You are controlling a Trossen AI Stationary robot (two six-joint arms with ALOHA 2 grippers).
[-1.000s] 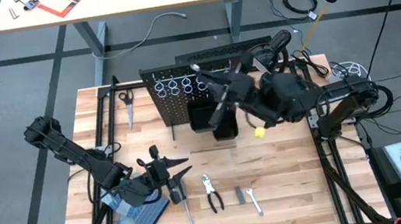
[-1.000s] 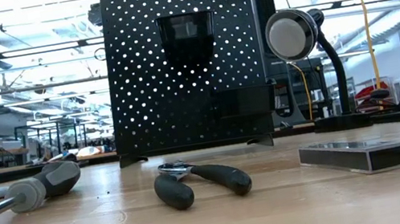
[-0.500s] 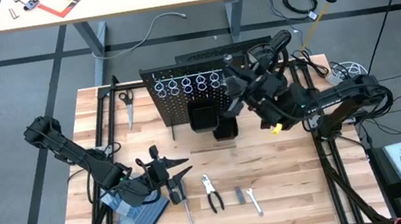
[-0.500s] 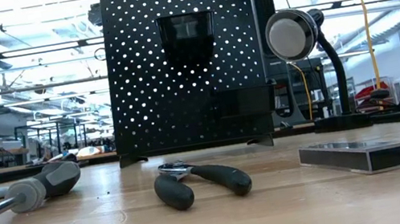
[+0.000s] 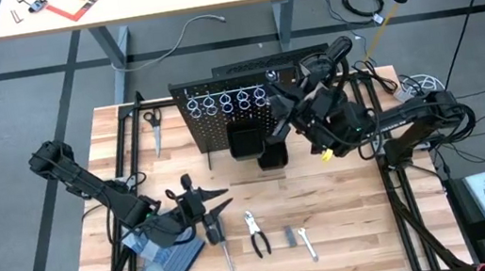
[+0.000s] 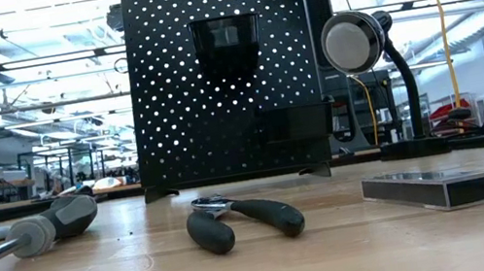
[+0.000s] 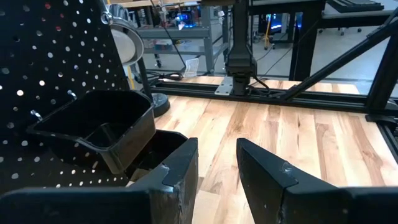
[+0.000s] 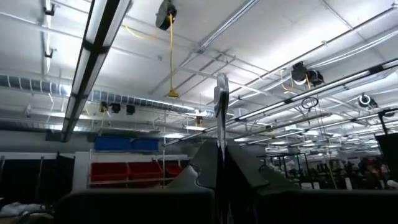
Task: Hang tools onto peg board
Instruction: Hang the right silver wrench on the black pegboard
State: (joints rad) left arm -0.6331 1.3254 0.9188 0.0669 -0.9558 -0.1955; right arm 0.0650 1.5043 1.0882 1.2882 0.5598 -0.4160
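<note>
A: Since the left hand (image 5: pixel 197 206) hangs spread and empty over the worktop (image 5: pixel 360 223), what lies nearest it?

B: The screwdriver (image 5: pixel 215 239), handle just beside its fingertips and shaft pointing away. The gloves (image 5: pixel 170 260) sit under its wrist; leave them.

A: How would it handle?

B: Light and stiff, I'd judge. The fat handle is the place to take hold; the thin shaft would likely roll or slip.

A: And farther out from that hand?

B: The pliers (image 5: pixel 257 240) come next, then a short grey piece (image 5: pixel 290 236), then a small wrench (image 5: pixel 307 243), all flat on the wood and apart from each other. The pliers look the heaviest, and the handles may swing, so pinching across both would be safest. The wrench lies low and thin and may be hard to get under.

A: The board (image 5: pixel 212 121)?

B: It stands upright well beyond the left hand, with rings (image 5: pixel 228 102) along the top and bins (image 5: pixel 245 140) below.

A: The right hand (image 8: pixel 219 163)?

B: It is up at the board's right end, near the last rings, clenched on a thin silver tool (image 8: pixel 221 106) that stands straight out from its fingertips. I can't tell which tool. It is slim, hard and probably slick, so it could pivot in the grip.
</note>
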